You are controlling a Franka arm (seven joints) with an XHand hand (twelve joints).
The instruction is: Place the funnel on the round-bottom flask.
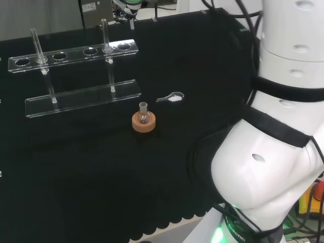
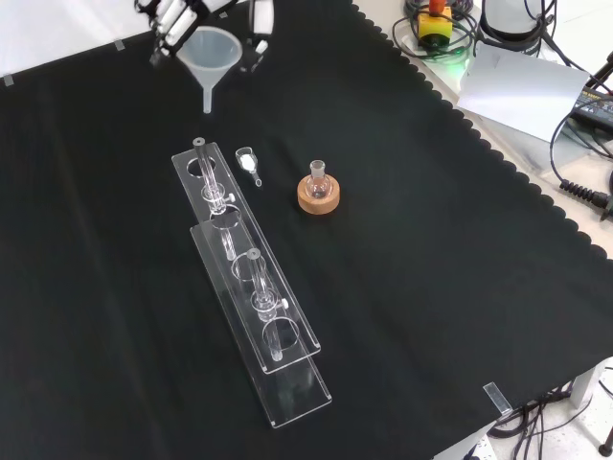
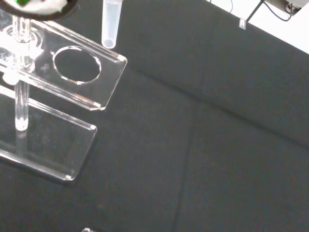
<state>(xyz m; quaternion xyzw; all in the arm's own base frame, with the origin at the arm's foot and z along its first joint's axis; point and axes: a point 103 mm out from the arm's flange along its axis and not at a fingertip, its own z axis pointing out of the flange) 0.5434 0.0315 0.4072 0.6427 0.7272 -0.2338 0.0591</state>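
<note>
A clear funnel (image 2: pixel 211 53) hangs upright, stem down, above the far end of the cloth in the front view. The hand (image 2: pixel 257 24) comes in from the top edge, its fingers curled round the funnel's rim. The wrist view has the funnel's stem (image 3: pixel 110 24) close to the end of the clear rack. A small round-bottom flask (image 2: pixel 318 181) stands neck up on a cork ring (image 2: pixel 317 198), nearer the camera and to the right of the funnel in the front view. In the head view the flask (image 1: pixel 144 115) sits mid-cloth on its ring.
A long clear rack (image 2: pixel 251 283) with holes and upright rods lies left of the flask in the front view; its end plate (image 3: pixel 77 67) is close under the funnel stem. A small clear scoop (image 2: pixel 248 163) lies between rack and flask. The arm's white links (image 1: pixel 273 142) stand at right.
</note>
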